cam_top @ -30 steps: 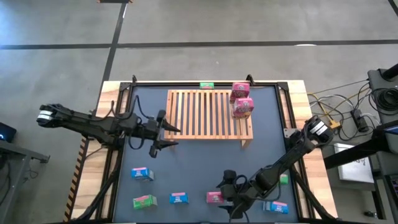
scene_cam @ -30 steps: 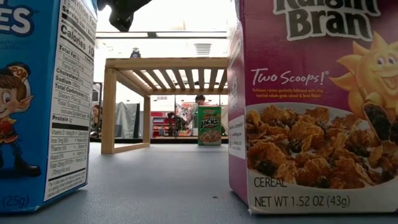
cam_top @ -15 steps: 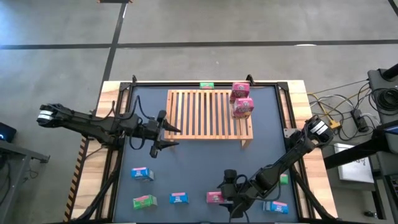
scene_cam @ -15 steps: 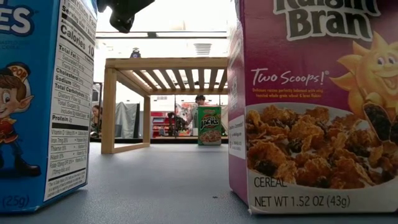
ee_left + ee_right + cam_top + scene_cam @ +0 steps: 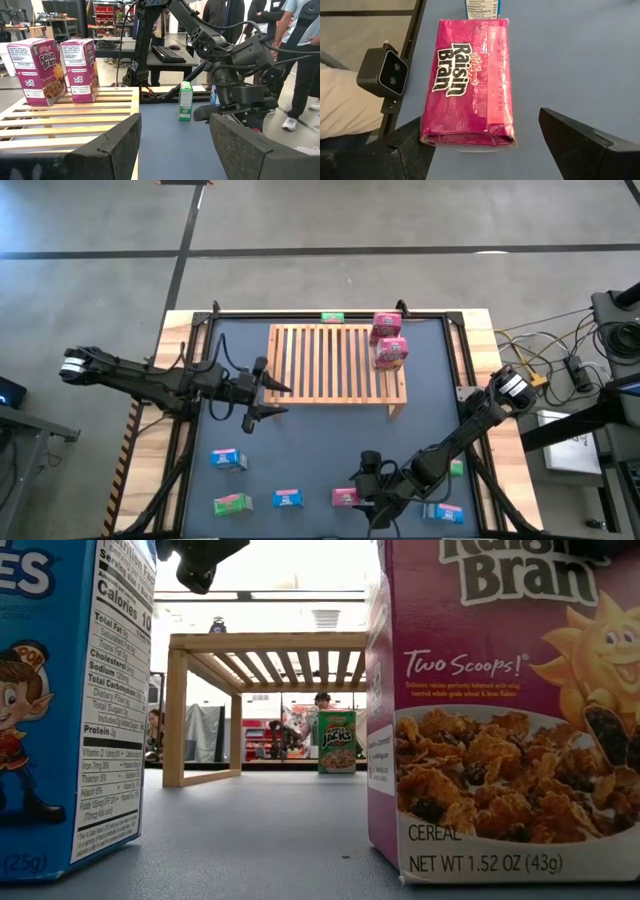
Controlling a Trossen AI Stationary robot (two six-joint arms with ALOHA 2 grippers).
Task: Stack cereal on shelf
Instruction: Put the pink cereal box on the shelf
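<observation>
Setting: grey concrete floor around a dark grey desk [image 5: 330,450] seen from above, with people standing in the room beyond it in the left wrist view
Shelf: the light-wood slatted shelf [image 5: 330,365] stands toward 12 o'clock on the desk, a little right of centre
Done so far: two pink boxes [image 5: 387,340] stand on the shelf at its 2 o'clock corner, one just behind the other
Green box at the back: a green box [image 5: 332,317] stands on the desk just beyond the shelf's far edge, at 12 o'clock, not on the slats
Left to stack: along the near edge, from 7 to 5 o'clock, a blue box [image 5: 228,459], a green box [image 5: 232,503], a blue box [image 5: 288,499], the pink box [image 5: 345,497], then a blue box [image 5: 447,513] and a green one [image 5: 456,469] by the right arm
Progress: judged early, two boxes of nine placed and seven not yet on the slats
Right gripper [image 5: 365,495]: low at 6 o'clock, its fingers spread wide either side of the pink box, which the right wrist view shows lying between them, not yet clasped
Left gripper [image 5: 262,392]: waits at 9 o'clock beside the shelf's left end, fingers apart and holding nothing
Edges: the pink box sits close to the desk's near rim, with a small black camera [image 5: 385,72] just beyond it
Open room: most of the slats are bare, and the desk between the near row and the shelf is unobstructed
</observation>
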